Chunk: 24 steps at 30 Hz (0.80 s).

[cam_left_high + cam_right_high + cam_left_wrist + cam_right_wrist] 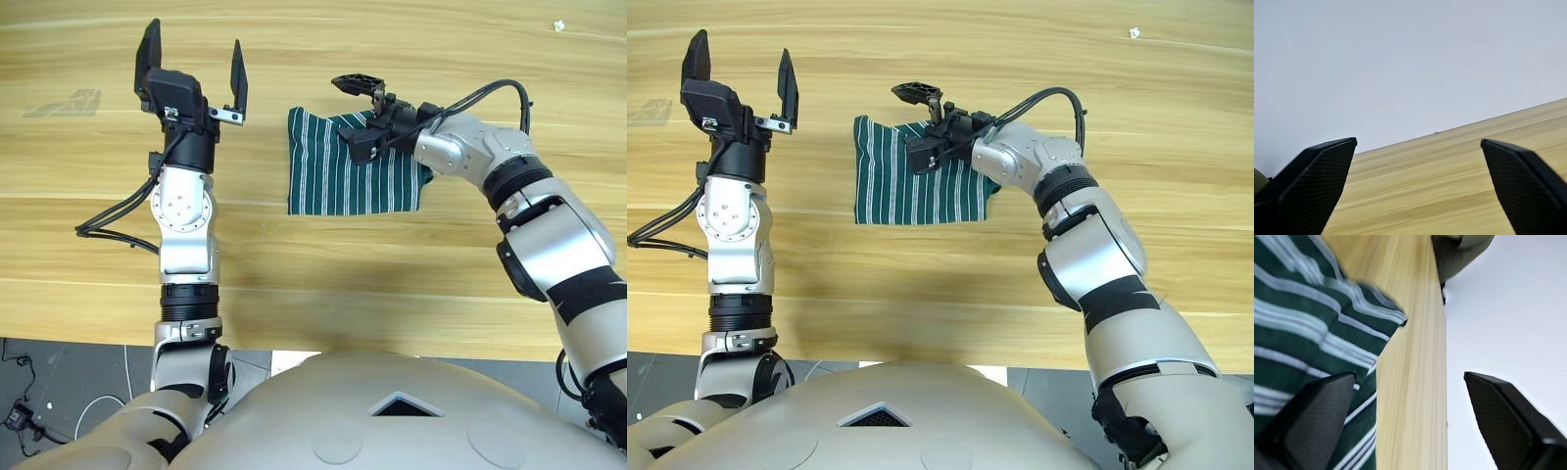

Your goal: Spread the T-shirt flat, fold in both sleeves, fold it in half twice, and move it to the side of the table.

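Item under inspection: the T-shirt [338, 181], dark green with pale stripes. It lies folded into a compact rectangle on the wooden table [392, 274], just right of centre in the upper half of the left eye view. Its edges are fairly square, with a slight bulge at the right side under the arm.

The right gripper [358, 116] is over the upper right part of the folded shirt, its arm entering from the right of the frame. The fingers are spread apart with nothing between them. One finger stands above the shirt's upper edge and the other is over the cloth. Contact with the fabric cannot be determined. In the right wrist view the striped cloth [1298, 323] runs beneath one finger [1317, 416].

The left gripper [193, 59] is in the upper left of the frame, just left of the shirt and clear of it. Its fingers are wide apart and point toward the top of the frame, holding nothing.

Also noted: a small white speck [557, 25] on the table at upper right, and a faint grey mark [64, 103] at upper left.
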{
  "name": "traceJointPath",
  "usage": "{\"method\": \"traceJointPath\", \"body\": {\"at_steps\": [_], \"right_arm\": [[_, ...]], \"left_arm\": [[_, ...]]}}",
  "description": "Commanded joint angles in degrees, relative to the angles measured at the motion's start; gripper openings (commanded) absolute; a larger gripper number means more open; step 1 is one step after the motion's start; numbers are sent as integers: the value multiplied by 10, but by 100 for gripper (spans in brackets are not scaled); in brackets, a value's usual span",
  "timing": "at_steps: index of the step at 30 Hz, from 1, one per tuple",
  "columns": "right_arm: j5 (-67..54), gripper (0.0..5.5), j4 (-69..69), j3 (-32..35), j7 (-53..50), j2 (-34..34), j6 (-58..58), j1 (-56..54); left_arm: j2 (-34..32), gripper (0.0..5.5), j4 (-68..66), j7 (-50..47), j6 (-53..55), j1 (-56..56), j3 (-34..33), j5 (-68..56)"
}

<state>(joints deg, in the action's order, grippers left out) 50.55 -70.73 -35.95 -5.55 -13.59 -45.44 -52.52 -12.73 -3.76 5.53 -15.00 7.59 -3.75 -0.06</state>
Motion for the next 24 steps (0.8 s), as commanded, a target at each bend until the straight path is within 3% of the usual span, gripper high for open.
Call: {"method": "traceJointPath", "body": {"at_steps": [1,10,15,20,24], "right_arm": [[8,411,-34,-17,-13,6,37,-14],[-5,411,-51,-30,10,-20,57,25],[-42,411,-57,1,-5,-89,78,55],[-225,411,-67,166,102,-155,127,118],[-348,411,-53,290,112,-222,169,195]], "left_arm": [[9,470,-19,1,1,-3,5,4],[20,470,-30,8,0,-12,14,2],[25,470,-26,6,-3,-24,18,6],[24,470,2,0,-2,-49,13,8],[36,470,37,-8,5,-89,12,2]]}}
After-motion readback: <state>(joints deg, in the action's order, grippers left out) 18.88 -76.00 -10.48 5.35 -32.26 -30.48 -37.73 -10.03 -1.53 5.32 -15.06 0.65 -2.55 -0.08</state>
